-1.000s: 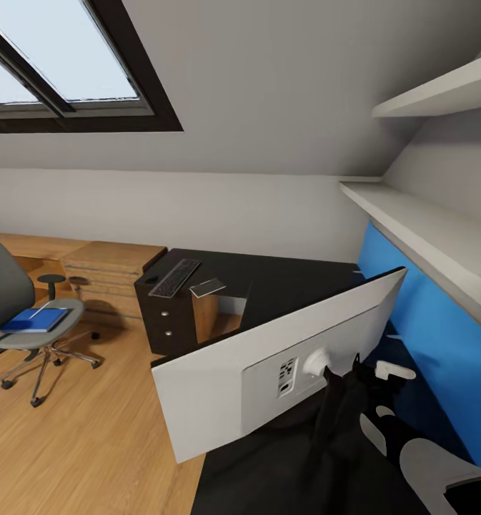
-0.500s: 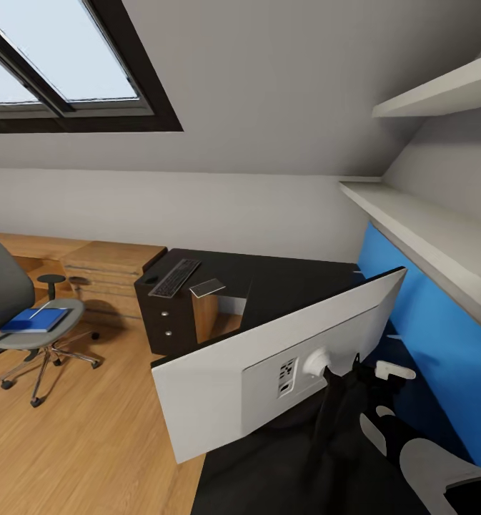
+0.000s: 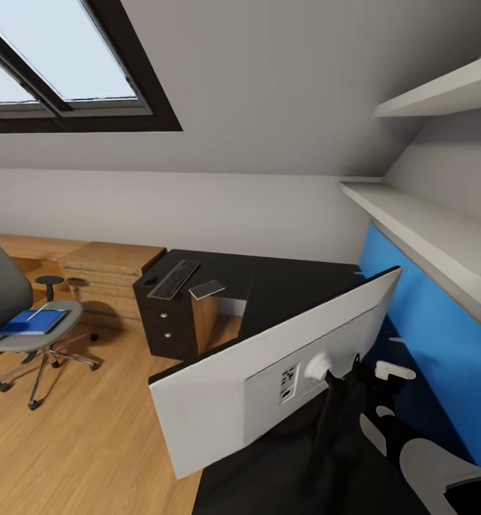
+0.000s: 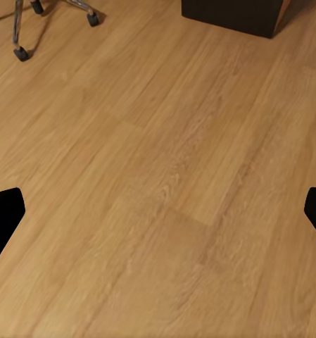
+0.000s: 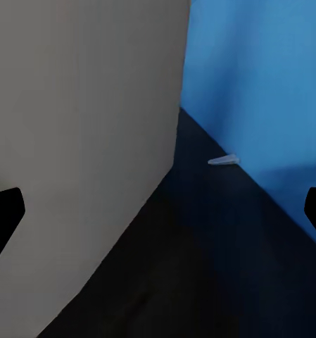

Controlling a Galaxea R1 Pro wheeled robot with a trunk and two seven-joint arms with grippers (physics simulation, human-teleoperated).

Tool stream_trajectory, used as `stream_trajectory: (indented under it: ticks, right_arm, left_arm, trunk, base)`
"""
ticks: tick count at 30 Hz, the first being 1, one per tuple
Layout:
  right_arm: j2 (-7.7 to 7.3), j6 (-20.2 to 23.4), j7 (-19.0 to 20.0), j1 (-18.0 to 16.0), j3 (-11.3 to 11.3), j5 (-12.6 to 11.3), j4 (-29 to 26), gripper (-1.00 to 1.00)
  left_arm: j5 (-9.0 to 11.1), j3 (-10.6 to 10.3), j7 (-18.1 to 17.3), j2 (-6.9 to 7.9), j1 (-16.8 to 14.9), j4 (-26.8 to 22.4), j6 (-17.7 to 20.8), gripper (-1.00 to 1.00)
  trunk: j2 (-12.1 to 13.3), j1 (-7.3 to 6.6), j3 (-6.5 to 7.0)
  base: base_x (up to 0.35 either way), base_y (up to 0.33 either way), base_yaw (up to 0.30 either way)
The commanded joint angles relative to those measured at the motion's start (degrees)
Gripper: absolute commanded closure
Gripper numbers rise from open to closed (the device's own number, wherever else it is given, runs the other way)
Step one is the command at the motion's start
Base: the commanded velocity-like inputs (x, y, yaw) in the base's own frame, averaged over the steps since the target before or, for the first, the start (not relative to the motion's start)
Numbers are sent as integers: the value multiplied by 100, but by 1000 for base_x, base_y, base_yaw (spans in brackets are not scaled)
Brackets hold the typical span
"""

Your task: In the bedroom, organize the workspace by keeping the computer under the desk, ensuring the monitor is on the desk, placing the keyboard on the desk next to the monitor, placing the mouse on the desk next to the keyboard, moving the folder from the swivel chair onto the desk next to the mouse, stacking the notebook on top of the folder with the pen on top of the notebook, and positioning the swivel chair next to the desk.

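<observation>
The monitor shows its pale grey back and stands tilted over the near end of the black desk; one lower corner reaches past the desk's edge. My right arm comes in behind it near the stand mount. In the right wrist view my right gripper is open, with the monitor's back beside one finger. The keyboard lies on the far desk wing next to a flat pale item. The blue folder rests on the swivel chair. My left gripper hangs open over wooden floor.
A blue wall panel and white shelves run along the desk's right side. A light wooden drawer cabinet and the swivel chair stand left of the desk's black drawer unit. A chair caster shows on the floor.
The monitor has swung slightly, its left end dropping lower and its top right corner shifting a little left. The view has shifted a touch, and the right arm looks unmoved.
</observation>
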Motion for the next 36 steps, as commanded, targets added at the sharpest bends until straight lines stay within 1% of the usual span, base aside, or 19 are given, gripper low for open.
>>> stream_trajectory:
  ticks: [1,7,22,26,36]
  right_arm:
    - [-3,-8,-27,-5,60,-26,-1,-100]
    - [-3,-8,-27,-5,55,-26,-1,-100]
    - [-3,-8,-27,-5,54,-26,-1,-100]
    - [-3,-8,-27,-5,57,-26,-1,-100]
    - [-3,-8,-27,-5,60,-26,-1,-100]
  left_arm:
    - [49,-7,-14,1,0,1,-6,-100]
    - [49,-8,-19,-2,1,25,-6,-100]
    - [49,-8,-19,-7,1,36,-6,-100]
    - [49,-10,-19,-2,0,36,-6,-100]
    - [49,-8,-18,1,1,36,-6,-100]
  trunk:
    - [-11,6,-11]
    - [-11,6,-11]
    - [-11,6,-11]
    - [-11,6,-11]
    - [-11,6,-11]
  base:
    - [230,0,0]
    - [101,0,0]
    - [4,0,0]
    - [-232,0,0]
    - [-325,0,0]
